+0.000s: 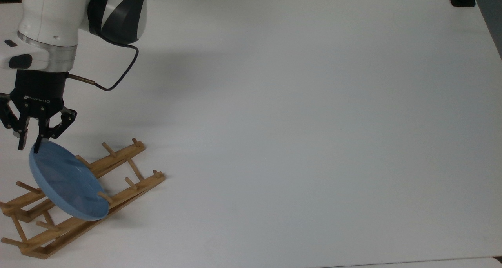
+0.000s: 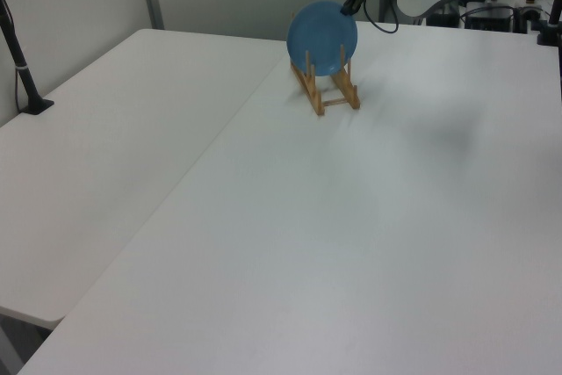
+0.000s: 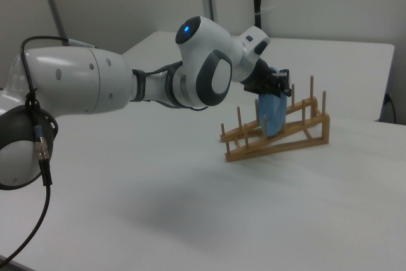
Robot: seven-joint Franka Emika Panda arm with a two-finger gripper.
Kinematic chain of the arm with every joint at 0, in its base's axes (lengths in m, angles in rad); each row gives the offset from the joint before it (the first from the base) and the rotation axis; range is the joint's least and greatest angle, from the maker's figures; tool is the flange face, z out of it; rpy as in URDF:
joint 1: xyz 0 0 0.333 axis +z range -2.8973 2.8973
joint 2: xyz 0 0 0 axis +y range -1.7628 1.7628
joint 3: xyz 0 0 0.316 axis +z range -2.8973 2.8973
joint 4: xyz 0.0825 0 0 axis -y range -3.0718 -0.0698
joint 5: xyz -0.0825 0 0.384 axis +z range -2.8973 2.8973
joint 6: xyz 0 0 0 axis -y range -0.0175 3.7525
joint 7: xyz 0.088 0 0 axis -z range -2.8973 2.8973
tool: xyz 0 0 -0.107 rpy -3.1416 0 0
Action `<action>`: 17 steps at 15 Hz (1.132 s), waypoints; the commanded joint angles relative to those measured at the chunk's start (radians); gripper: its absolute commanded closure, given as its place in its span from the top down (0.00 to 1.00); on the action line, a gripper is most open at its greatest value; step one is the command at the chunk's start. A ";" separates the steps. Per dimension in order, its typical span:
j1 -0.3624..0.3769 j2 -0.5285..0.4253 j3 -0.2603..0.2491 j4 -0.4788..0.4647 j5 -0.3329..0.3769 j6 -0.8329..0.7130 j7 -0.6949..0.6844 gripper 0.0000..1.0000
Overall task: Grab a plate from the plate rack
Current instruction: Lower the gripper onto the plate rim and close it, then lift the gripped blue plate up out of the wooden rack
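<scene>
The white surface point(image 1: 298, 115) spreads wide and bare around my work, with grey partition walls behind it in the left view and the right view.

My tool point(image 1: 28, 147) hangs at the top view's far left, pointing down at the upper edge of the plate point(image 1: 66, 181). Its two black fingers point(image 1: 22, 139) stand close together, with only a narrow gap between them, and their tips straddle the plate's rim: one tip on the near face, the other just behind the edge. Whether they already press on the rim I cannot tell. In the right view my tool point(image 3: 279, 87) sits right at the top of the plate point(image 3: 273, 113), and in the left view it point(image 2: 349, 8) meets the plate point(image 2: 321, 37) at its upper right edge.

The plate, plain blue and round, stands on edge in the plate rack point(image 1: 117, 170), leaning between the upright pegs about midway along the rails. The plate rack point(image 3: 279, 138) is light-brown wood, two long rails joined by crossbars, resting on the surface at the top view's lower left. In the left view the plate rack point(image 2: 327, 94) lies at the far side of the surface.

A black cable point(image 1: 117, 68) loops out from my wrist, above the tool.
</scene>
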 commanded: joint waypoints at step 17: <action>0.002 -0.067 -0.010 0.006 -0.045 0.016 0.003 0.00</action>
